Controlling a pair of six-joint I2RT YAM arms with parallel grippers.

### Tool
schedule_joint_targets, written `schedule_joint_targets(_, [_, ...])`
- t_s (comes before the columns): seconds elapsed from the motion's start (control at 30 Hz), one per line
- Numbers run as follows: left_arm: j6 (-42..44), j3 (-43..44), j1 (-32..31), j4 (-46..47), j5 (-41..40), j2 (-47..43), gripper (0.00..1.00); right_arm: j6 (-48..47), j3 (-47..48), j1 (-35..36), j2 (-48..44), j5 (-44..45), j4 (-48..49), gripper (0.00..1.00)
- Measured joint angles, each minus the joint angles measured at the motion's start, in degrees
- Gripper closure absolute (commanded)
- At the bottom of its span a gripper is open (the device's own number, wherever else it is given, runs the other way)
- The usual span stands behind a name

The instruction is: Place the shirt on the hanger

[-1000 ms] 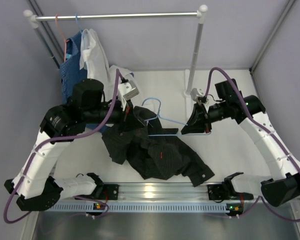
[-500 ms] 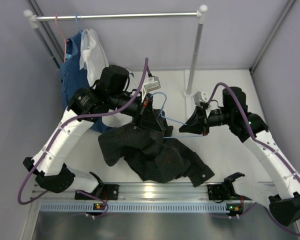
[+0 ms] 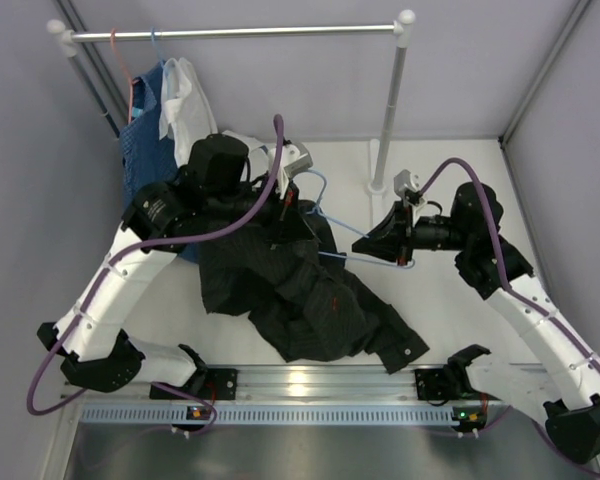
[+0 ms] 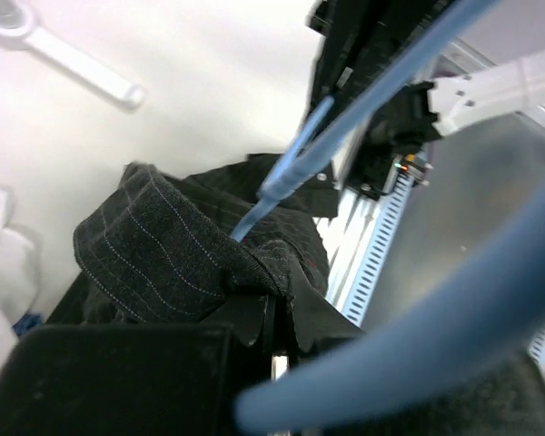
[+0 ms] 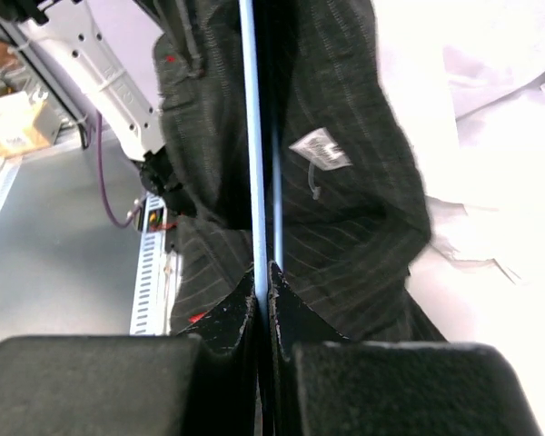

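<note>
while the right tool is pinched shut on the hanger wire, the left tool grips a raised fold of the shirt, just beside the hanger's hook end. the hanger spans the gap between both tools, held above the worktop, and its left end runs into the lifted cloth. the rest of the shirt lies crumpled on the worktop, nearer the arm bases.

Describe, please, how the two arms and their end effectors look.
Both the left arm and right arm have white links, black joints and a loose purple cable. The left end effector and right end effector are black with tapered fingers.
</note>
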Motion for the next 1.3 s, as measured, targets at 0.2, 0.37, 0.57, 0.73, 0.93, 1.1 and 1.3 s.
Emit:
schedule_joint_targets(0.2, [-1.5,-0.3,-0.4,0.8,-11.6,-0.1,1.00,6.4,-5.6,2.0,-1.5,3.6,8.1,1.00])
schedule_joint_targets(0.37, [-1.9,-3.0,-0.5,4.2,-13.1,-1.3,1.00,7.5,-7.5,2.0,-1.7,4.8,9.4,1.00])
schedule_joint_targets(0.57, [-1.8,-4.8,-0.5,6.3,-8.7,-1.6,1.00,12.1,-10.6,2.1,-3.2,5.5,15.7,1.00])
schedule_joint_targets(0.73, [-1.6,-6.7,-0.5,7.5,-8.4,-1.7,1.00,18.4,-13.5,2.1,-3.7,7.9,23.1,1.00])
schedule_joint_targets(0.93, [-1.7,-7.2,-0.5,7.7,-11.0,-1.7,0.92,25.1,-16.3,2.8,-3.9,9.4,30.8,1.00])
schedule_joint_targets(1.1, [-1.7,-5.2,-0.6,7.7,-10.5,-0.8,0.59,28.9,-18.5,4.0,-4.0,10.1,37.0,1.00])
schedule_joint_targets(1.3, [-0.7,-0.6,-0.6,8.6,-10.2,0.1,0.02,33.5,-21.3,4.3,-4.3,11.0,45.9,1.00])
